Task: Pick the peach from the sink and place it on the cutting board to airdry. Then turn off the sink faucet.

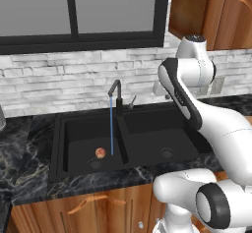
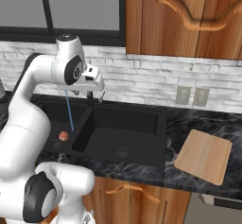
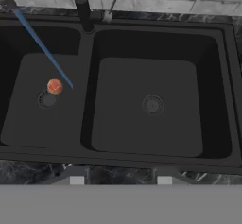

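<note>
Fingers (image 3: pixel 117 176) spread apart, holding nothing, poised high over the sink (image 3: pixel 142 34) above its front rim.

Peach (image 3: pixel 55 86) sits on the floor of the left basin, touching the upper right edge of that basin's drain (image 3: pixel 47 99). Water stream (image 3: pixel 45 50) falls from the sink faucet (image 1: pixel 116 95) and lands just beside the peach. Faucet stands at the back of the central divider, its thin lever (image 1: pixel 132 101) angled to the right. Right basin holds only its own drain (image 3: pixel 152 105).

Cutting board (image 2: pixel 204 156) lies flat on the dark marble counter (image 2: pixel 189 124), right of the sink, well apart from the peach. Two wall outlets (image 2: pixel 191 96) above it.
</note>
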